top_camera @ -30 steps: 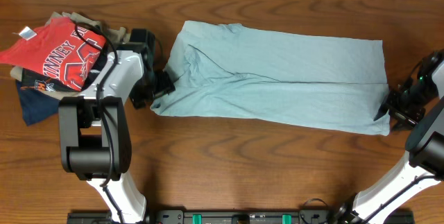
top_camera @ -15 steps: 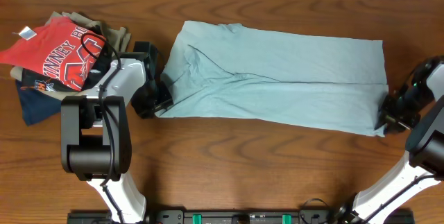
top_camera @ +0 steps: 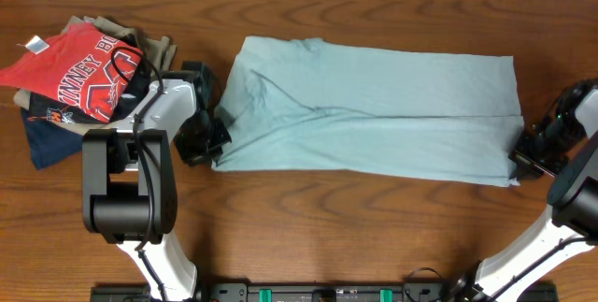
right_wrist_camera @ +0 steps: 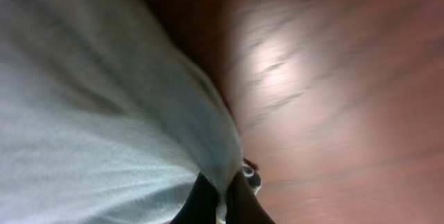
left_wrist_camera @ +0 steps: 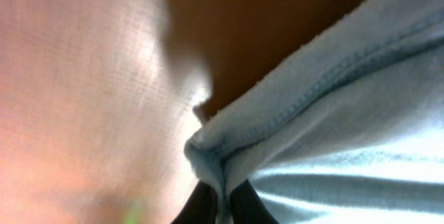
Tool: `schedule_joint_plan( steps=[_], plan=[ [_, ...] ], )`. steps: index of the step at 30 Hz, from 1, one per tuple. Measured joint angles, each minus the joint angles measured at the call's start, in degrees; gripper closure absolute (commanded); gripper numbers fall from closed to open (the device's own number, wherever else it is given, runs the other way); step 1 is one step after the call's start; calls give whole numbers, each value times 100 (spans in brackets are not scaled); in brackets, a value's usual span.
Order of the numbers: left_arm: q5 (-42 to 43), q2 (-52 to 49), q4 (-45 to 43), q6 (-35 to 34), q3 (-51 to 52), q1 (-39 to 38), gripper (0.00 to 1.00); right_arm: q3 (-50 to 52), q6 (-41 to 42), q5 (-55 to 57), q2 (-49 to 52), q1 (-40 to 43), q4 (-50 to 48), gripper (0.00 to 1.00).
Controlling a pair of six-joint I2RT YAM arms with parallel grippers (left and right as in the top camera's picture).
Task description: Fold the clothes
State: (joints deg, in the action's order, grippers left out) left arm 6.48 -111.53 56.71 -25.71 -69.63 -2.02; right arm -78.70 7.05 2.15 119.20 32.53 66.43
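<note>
Both grippers are being kept pressed together on cloth. The left gripper is pinching the near left corner of the T-shirt, and the right gripper is pinching its near right corner. The T-shirt is lying flat across the middle of the table as a long band running left to right. Its near edge is being held fairly straight between the two arms. The two ends are probably being gripped so that this near edge can be pulled straight while the cloth stays flat on the table. A pile of other garments, topped by a red shirt, is lying at the far left, just beside the left arm and apart from the pale blue cloth.

The whole band and both arms are being shown only from overhead, but there the fingertips are being shown only small. The grasps are being made plain by the wrist views. In the left one, the stitched hem is being bunched into a fold between dark fingers. In the right one, which is blurred, cloth is being drawn to a point between the fingers, with bare wood to the right.
</note>
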Motion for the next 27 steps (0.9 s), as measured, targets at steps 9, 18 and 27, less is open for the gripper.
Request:
schedule_joint_plan(
  steps=[9, 18, 27],
  plan=[
    [439, 0, 1228, -2, 57, -2, 94, -256, 105, 610, 0, 407, 83, 99],
    [649, 7, 1515, -131, 59, -2, 85, -833, 155, 647, 2, 435, 509, 84],
    [623, 273, 1834, -144, -74, 0, 44, -1628, 162, 385, 2, 435, 1075, 73]
  ],
)
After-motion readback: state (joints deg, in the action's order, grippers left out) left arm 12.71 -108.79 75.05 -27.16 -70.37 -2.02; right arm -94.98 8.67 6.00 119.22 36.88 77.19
